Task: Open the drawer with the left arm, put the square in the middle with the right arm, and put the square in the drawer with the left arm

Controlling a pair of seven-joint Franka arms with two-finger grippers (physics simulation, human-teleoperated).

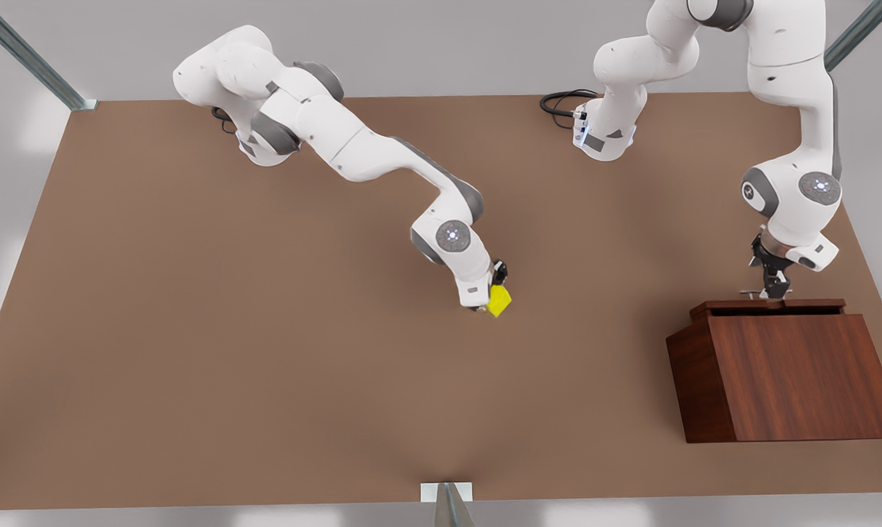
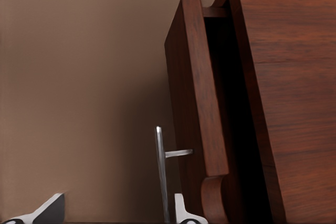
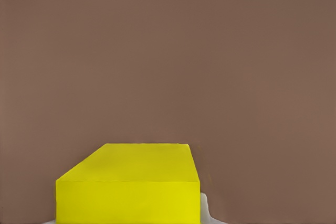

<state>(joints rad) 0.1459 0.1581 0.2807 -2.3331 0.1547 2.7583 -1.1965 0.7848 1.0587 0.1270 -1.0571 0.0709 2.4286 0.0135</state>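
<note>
The square is a small yellow cube held tilted just above the brown tabletop, near the middle. My right gripper is shut on it, and the square looms close in the right wrist view. The drawer of the reddish-brown cabinet at the front view's right is slid out a little, with a dark gap behind its front panel. My left gripper hangs over the drawer's front. The left gripper is open, with the silver bar handle between its fingers, close to one fingertip.
Bare brown tabletop spreads across the front view's left and front. Both arm bases stand along the far edge, with a black cable loop beside one. Metal frame posts stand at the table's edges.
</note>
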